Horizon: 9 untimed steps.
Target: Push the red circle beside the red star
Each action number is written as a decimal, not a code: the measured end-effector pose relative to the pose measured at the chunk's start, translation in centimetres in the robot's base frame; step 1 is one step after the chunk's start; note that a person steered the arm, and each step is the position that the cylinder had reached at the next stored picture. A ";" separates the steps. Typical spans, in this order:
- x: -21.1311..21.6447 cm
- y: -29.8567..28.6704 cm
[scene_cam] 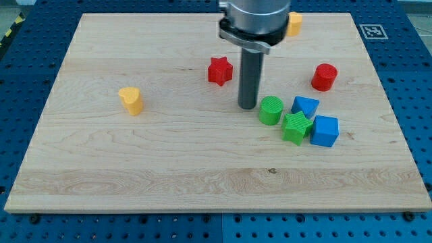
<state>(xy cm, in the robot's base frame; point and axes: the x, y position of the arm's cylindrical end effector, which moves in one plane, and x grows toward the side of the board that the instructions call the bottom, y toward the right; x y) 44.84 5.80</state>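
On the counter, everything can be placed from the red star, which sits a little above centre. My tip rests just below and to the view's right of that star, touching neither it nor the green circle immediately to its right. No claw exists on this rod, so nothing is held.

The red circle lies well to the view's right of the star, at about the same height, apart from every block.

As I judge it, the risk is the cluster below the route: green circle, green star, blue triangle-like block and blue cube sit bunched together, and a tip swinging round low could scatter them. An off-centre shove on the round block could also send it sideways, or too far, knocking the star.

Count: two red, two green, two blue, two yellow — a yellow heart-like block far left of the star, and a yellow block partly hidden behind the arm, upper right.
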 end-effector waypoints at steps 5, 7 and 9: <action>1.6 3.9; -0.8 2.0; -1.9 1.7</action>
<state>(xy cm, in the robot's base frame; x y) 42.95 7.54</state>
